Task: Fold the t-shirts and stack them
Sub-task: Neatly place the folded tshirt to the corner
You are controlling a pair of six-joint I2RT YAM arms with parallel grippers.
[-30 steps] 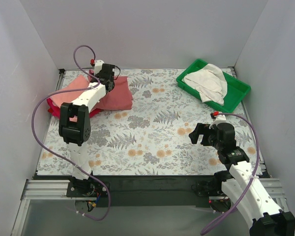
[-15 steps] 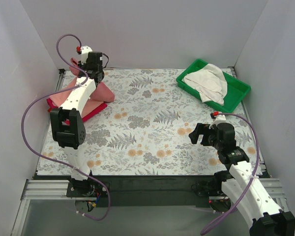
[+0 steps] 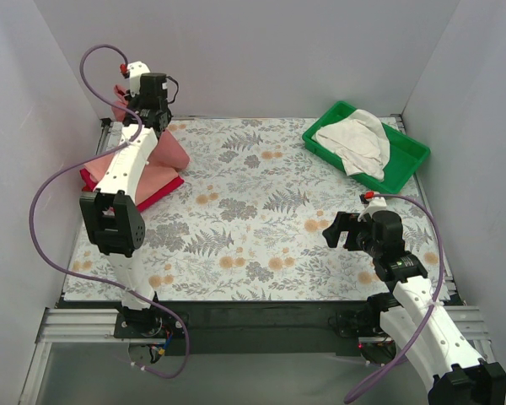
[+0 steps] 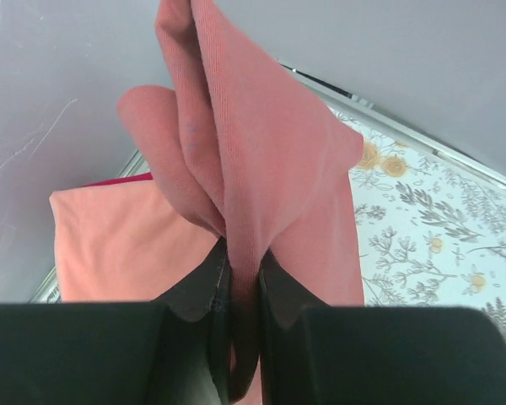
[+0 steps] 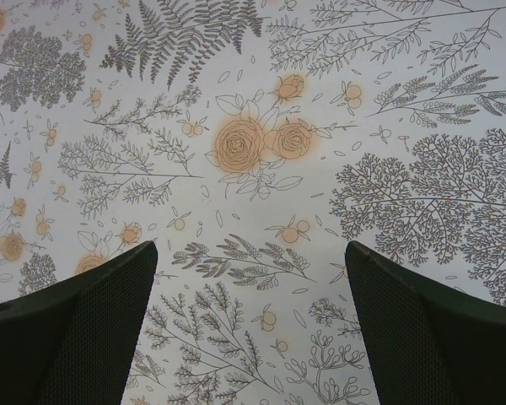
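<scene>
Over at the far left corner, the left gripper [image 3: 152, 114] was clamped tight on the dusty brick-red t-shirt [image 3: 174, 150], and the left wrist view showed it plainly: both black fingers [image 4: 204, 287] pressed together on a bunched fold of the cloth [image 4: 270, 169], held up close to the grey wall. The rest of that shirt hung down from the pinch, draping towards the pile underneath. Below it lay the salmon-pink t-shirt [image 3: 152, 180], spread flat, and under that the crimson t-shirt [image 3: 88, 177] peeked out along the left and near edges of the stack on the flower-patterned table [image 3: 261, 219]. Across on the far right, the cream-white t-shirt [image 3: 354, 139] sat crumpled in the green tray [image 3: 411, 153], spilling a little over its rim. And the right gripper [image 3: 337, 229]? It hovered at the near right, well apart from every shirt, its fingers [image 5: 84, 329] spread wide with nothing but printed ferns and roses between them.
</scene>
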